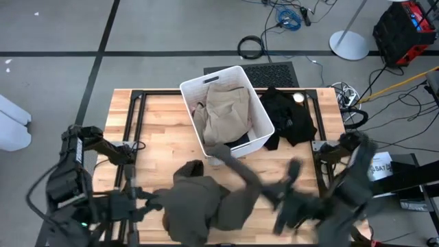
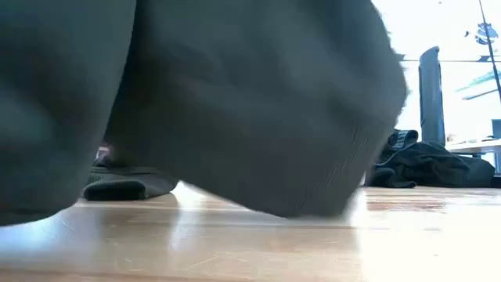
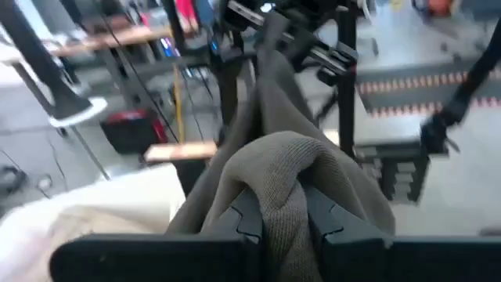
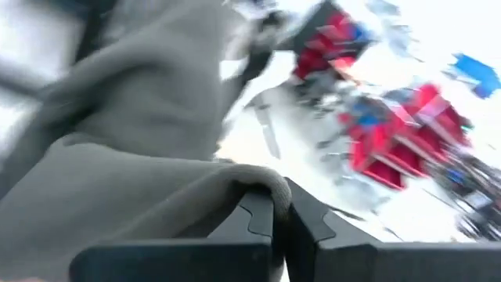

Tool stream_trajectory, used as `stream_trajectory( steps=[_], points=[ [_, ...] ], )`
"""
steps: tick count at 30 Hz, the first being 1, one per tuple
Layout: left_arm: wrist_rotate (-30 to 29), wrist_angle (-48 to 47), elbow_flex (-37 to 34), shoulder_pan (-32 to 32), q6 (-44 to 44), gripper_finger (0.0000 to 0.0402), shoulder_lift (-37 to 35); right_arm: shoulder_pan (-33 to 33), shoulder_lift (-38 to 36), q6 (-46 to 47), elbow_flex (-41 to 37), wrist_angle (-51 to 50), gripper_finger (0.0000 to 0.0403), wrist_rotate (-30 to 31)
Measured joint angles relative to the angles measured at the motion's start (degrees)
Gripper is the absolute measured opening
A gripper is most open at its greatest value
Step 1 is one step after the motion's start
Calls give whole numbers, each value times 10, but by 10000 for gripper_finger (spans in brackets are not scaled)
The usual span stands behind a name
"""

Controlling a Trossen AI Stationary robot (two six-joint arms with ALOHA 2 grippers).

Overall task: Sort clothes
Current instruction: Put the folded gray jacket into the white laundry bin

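Tools [image 3: 283, 223] pinch olive garment [image 1: 199, 206], blurred.

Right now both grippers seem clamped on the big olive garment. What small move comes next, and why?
Probably draw both arms a little apart. The left gripper and right gripper are each shut on a fold of the dark olive garment, but most of it sags in the air above the wooden table in front of the white bin, one end draped at the bin's front wall.
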Motion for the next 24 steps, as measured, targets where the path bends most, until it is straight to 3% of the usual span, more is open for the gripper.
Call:
stream_trajectory(
  steps=[6, 10, 12, 17, 20, 24],
  points=[
    [-125, 71, 0, -34, 111, 27, -22, 36, -86, -31, -1, 20, 0, 173],
    [-223, 73, 0, -41, 127, 25, -43, 34, -143, -17, 0, 18, 0, 233],
    [-228, 73, 0, -40, 145, 24, -58, 31, -162, -15, 0, 16, 0, 241],
    [-228, 73, 0, -31, 147, 24, -96, 4, -197, 49, -1, -2, 0, 226],
    [-224, 65, 1, -30, 136, 24, -102, -3, -201, 104, 1, -45, 0, 133],
    [-141, 31, 1, -31, 80, 24, -90, -3, -180, 192, -1, -125, 0, 5]
  ],
)
